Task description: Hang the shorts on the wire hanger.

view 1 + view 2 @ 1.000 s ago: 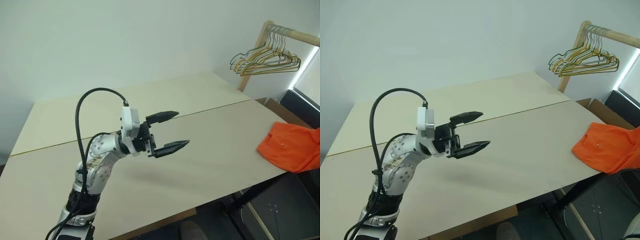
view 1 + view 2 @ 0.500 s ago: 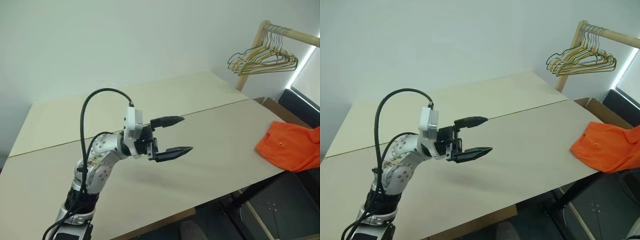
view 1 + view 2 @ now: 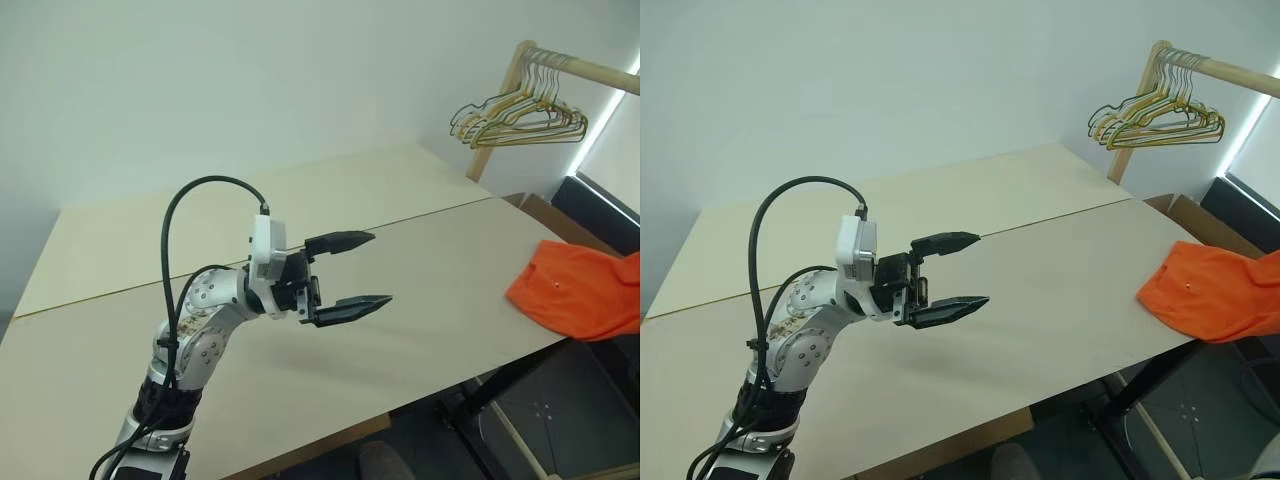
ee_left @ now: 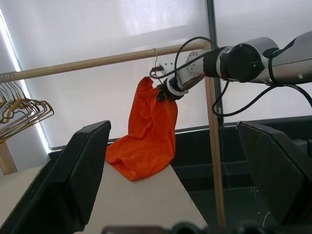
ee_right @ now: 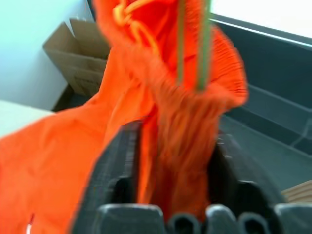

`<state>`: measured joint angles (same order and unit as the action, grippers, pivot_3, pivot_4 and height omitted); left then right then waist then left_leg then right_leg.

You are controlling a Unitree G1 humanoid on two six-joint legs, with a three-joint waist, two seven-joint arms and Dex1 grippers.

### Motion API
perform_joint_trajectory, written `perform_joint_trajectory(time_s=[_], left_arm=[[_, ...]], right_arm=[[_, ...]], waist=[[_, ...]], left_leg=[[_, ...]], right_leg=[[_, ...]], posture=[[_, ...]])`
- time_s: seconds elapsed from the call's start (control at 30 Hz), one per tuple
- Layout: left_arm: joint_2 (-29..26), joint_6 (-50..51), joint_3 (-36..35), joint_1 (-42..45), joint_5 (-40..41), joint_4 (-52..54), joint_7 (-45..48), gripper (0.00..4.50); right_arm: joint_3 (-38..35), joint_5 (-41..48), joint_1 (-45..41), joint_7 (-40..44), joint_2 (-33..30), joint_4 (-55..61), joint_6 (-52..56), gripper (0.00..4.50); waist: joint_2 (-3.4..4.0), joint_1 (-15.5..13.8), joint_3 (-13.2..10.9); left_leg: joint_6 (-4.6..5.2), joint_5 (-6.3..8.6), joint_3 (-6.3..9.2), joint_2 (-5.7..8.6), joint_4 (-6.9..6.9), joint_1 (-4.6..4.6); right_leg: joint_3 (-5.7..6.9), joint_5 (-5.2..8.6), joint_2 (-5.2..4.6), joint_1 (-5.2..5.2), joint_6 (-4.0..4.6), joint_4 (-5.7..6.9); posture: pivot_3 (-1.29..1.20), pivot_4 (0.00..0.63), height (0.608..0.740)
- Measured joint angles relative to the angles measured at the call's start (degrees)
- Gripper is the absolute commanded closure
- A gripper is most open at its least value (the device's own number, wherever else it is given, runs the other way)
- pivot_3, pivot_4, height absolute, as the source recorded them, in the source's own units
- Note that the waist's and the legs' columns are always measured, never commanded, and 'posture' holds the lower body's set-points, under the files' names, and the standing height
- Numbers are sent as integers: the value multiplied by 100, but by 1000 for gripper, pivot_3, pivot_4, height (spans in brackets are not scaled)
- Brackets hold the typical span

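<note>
The left gripper (image 3: 360, 270) has its fingers wide apart, with nothing between them, above the table (image 3: 430, 270). The shorts (image 4: 146, 134) hang from the rail (image 4: 97, 61), their lower part lying on the table corner. The right gripper (image 5: 170, 170) has the bunched waistband between its fingers; I cannot tell if they press it. Thin hanger wires (image 5: 192, 44) run down into the cloth just beyond the fingers.

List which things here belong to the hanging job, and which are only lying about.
Job:
- shorts
- wire hanger
- rod

Lying about:
- hanger bunch
- cardboard box
</note>
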<state>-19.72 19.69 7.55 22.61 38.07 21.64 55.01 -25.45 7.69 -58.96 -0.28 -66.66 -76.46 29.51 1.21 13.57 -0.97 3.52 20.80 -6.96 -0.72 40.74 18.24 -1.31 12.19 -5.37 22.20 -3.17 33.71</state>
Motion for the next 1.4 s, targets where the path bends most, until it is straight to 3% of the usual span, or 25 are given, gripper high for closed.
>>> perform_joint_trajectory(time_s=[0.13, 0.6, 0.93, 1.07, 1.13, 1.4], left_arm=[[46, -73, 0, -26, -44, -5, -51, 0], [341, -342, 11, -18, -226, -269, -45, 0], [465, -617, -59, 9, -290, -455, -107, 0], [459, -690, -115, -2, -319, -453, -163, 0], [263, -686, -280, -213, -333, -268, -297, 0], [-377, -593, -843, -999, -406, 338, -747, 0]], right_arm=[[340, -318, -71, -7, 0, 1, -197, 37], [1280, -1105, -592, -812, 123, 975, -791, 37], [1363, -1320, 627, -792, 501, 3312, -1630, 37], [1449, -1313, 988, -443, 709, 4007, -1799, 37], [1550, -844, 1363, 523, 1169, 5174, -1794, 37], [3082, -534, 2071, 2641, 2315, 7457, -1667, 37]], waist=[[1, -23, 1], [11, -3, 2], [12, -29, 3], [12, -26, 3], [6, -53, 0], [-9, -620, -2]], left_leg=[[0, 0, 0, 1, 0, 0], [-1, 0, -8, 0, 1, -7], [-3, -3, -8, 0, 4, -8], [-4, -4, -12, 0, 7, -13], [-13, -9, -13, -13, 7, -25], [-28, -18, 0, -13, 9, -28]], right_leg=[[0, -1, -1, 0, -2, -1], [-8, -12, 0, 3, -23, 13], [-9, -14, 0, 5, -30, 23], [-15, -15, 0, 4, -31, 30], [-20, -18, 16, 3, -26, 35], [12, -28, 13, 40, -9, 51]], posture=[[-220, 0, 740], [-236, 0, 740], [-203, 0, 740], [-112, 0, 740], [-84, 0, 740], [50, 0, 740]])
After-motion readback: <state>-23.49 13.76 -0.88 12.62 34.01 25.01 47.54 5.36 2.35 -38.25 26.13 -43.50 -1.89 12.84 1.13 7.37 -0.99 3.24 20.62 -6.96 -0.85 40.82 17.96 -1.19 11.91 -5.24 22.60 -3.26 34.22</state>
